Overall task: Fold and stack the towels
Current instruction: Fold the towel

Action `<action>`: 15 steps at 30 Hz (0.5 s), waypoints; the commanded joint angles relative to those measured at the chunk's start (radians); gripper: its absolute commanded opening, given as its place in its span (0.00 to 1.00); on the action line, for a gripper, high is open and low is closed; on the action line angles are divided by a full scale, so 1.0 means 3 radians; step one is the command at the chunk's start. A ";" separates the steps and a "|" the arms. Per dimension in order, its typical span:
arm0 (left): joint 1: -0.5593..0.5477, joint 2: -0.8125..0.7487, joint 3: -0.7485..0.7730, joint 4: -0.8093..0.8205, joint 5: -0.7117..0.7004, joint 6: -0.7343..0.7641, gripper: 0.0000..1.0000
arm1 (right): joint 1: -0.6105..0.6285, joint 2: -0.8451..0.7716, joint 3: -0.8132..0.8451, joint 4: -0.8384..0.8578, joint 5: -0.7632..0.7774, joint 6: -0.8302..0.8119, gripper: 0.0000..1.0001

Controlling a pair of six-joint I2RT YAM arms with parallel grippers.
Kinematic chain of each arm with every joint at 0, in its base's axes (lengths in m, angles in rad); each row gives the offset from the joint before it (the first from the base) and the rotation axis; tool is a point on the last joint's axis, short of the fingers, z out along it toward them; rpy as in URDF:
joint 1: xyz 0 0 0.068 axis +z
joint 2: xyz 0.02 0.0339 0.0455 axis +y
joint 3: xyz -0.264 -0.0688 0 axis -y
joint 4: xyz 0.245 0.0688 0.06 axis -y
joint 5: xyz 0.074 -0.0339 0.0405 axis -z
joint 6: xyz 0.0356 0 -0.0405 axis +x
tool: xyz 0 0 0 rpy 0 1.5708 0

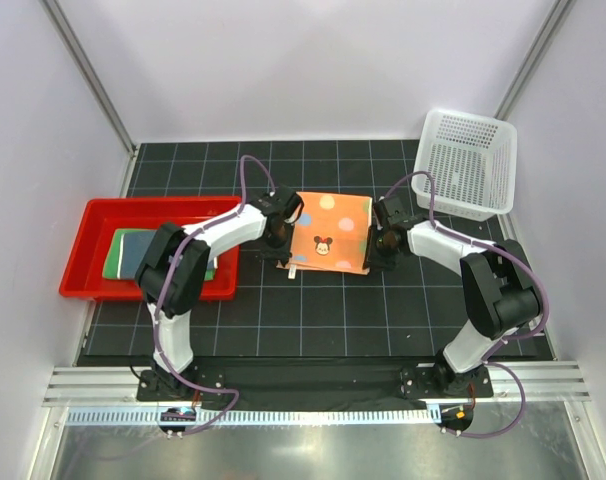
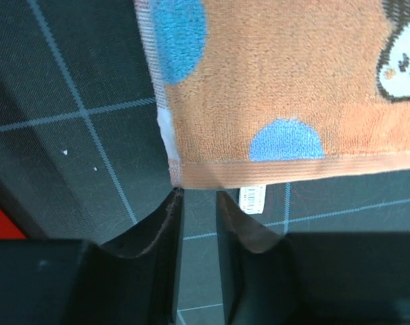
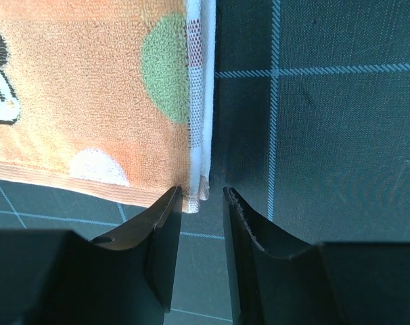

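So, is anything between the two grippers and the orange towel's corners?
Nothing visible. The left gripper and right gripper each sit open right at a corner of the orange towel, with only bare mat between.

Orange dotted towel (image 1: 328,232): soft terry cloth, fuzzy looped pile, flatter woven hem. Black gridded table mat (image 1: 383,300): matt, fine woven texture. Red rectangular tray (image 1: 78,260) is smooth glossy plastic; white mesh basket (image 1: 468,160) is plastic, duller.

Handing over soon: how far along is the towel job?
Done: the green towel and dark blue towel lie stacked in the red tray. In hand: the left tool and right tool sit open at the orange towel's near corners. Remaining: folding and stacking it.
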 commanded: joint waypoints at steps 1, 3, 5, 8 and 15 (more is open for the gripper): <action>-0.0013 -0.0136 0.0073 -0.0065 -0.0194 -0.0130 0.30 | 0.0018 -0.0043 0.0012 0.0052 0.0090 0.0011 0.38; -0.0003 -0.0244 0.0129 -0.0076 -0.0347 -0.0187 0.38 | 0.0023 -0.0104 0.0002 0.0083 0.0054 0.0144 0.38; 0.0003 -0.0280 0.0130 -0.0045 -0.0348 -0.0273 0.44 | 0.0018 -0.0135 -0.0044 0.0139 -0.0002 0.0266 0.38; 0.0013 -0.0209 0.0094 0.0016 -0.0332 -0.0381 0.44 | 0.0018 -0.0140 -0.0095 0.0165 0.0048 0.0333 0.40; 0.0018 -0.0264 -0.0121 0.0282 -0.0429 -0.0519 0.44 | 0.0018 -0.0197 -0.0187 0.0262 0.0013 0.0410 0.40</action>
